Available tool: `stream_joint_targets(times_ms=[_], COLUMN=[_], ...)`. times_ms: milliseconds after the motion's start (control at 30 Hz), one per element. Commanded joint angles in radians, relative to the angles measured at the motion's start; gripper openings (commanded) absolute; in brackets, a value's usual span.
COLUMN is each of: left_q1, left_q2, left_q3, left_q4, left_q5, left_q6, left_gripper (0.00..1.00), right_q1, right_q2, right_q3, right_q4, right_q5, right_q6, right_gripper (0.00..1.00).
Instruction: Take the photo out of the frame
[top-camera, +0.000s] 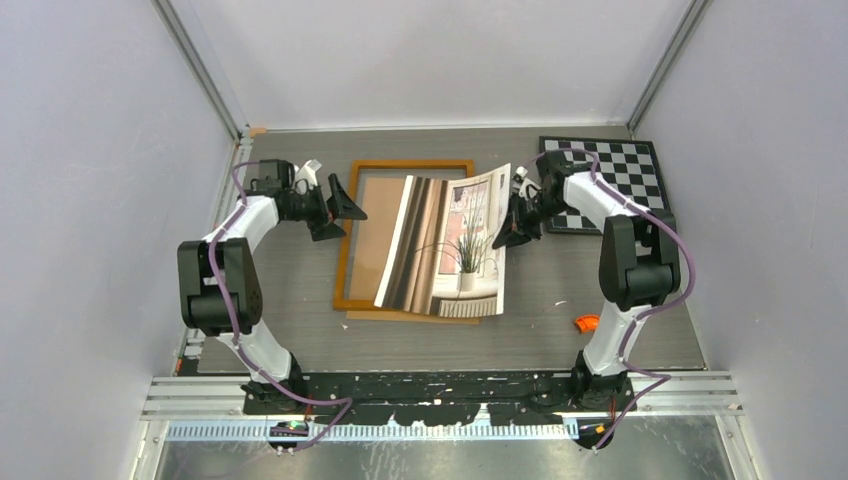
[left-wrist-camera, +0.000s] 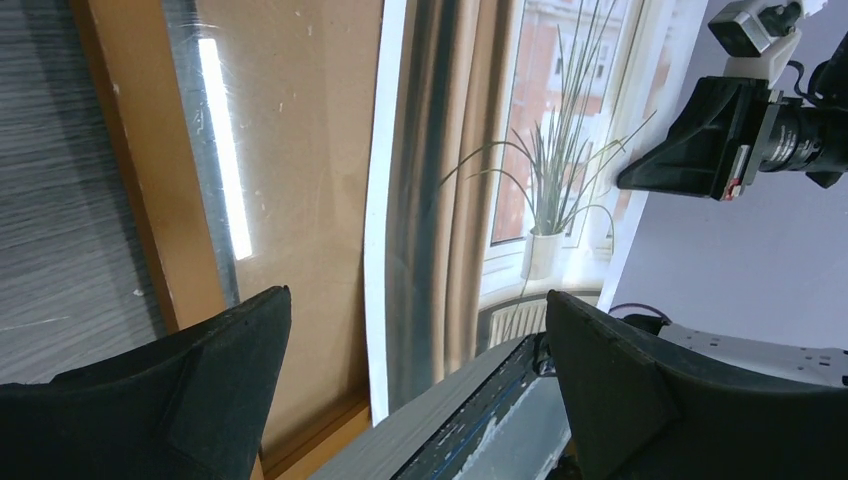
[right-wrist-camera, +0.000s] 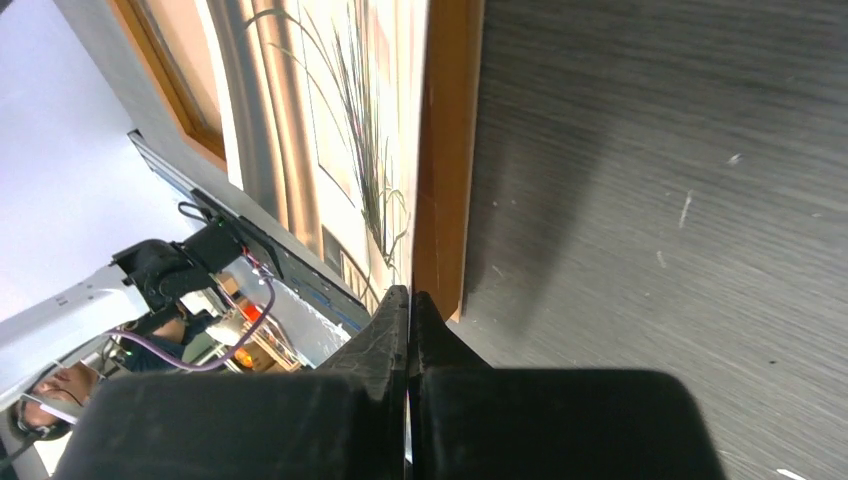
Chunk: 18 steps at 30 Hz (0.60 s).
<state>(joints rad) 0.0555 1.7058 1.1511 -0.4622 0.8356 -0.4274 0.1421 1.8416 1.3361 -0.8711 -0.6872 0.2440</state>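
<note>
The right gripper (top-camera: 502, 236) has its two fingers pressed together on the right edge of the photo (top-camera: 455, 245), pinching the thin sheet between them. In the right wrist view the fingertips (right-wrist-camera: 395, 310) meet on the paper just beside the frame's orange-brown border (right-wrist-camera: 445, 150).

The left gripper (top-camera: 345, 215) has its two fingers spread wide. It holds nothing and hangs over the left side of the frame (top-camera: 347, 250).

There is one photo and one frame. The photo shows a spiky green plant in a white pot at a bright window with brownish curtains. Its right edge is lifted, and the sheet curves down and left across the frame's right half. I cannot tell whether its left edge touches the frame.

The frame lies flat on the grey table (top-camera: 560, 300). Its open left half shows a plain brown surface with a bright streak of reflected light (left-wrist-camera: 225, 150). The photo hides the frame's right border from above.

One black-and-white checkerboard (top-camera: 625, 180) lies at the far right, partly behind the right arm. One small orange object (top-camera: 586, 322) lies near that arm's base, too small to identify.
</note>
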Motion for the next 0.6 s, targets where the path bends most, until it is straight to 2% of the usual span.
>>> stream_joint_targets(times_ms=[0, 133, 567], left_q1=[0.003, 0.005, 0.029], left_q2=[-0.054, -0.074, -0.095], left_q3=[0.028, 0.007, 0.021], left_q4=[-0.045, -0.061, -0.138], left_q5=[-0.036, -0.070, -0.112], left_q6=[0.060, 0.086, 0.162], left_gripper=[1.00, 1.00, 1.00], right_q1=[-0.009, 0.005, 0.091], right_q2=[0.034, 0.123, 0.184], right_q3=[0.085, 0.176, 0.222], right_q4=[-0.003, -0.096, 0.024], right_q5=[-0.021, -0.057, -0.045], right_q6=[0.002, -0.086, -0.048], right_gripper=[0.00, 0.01, 0.01])
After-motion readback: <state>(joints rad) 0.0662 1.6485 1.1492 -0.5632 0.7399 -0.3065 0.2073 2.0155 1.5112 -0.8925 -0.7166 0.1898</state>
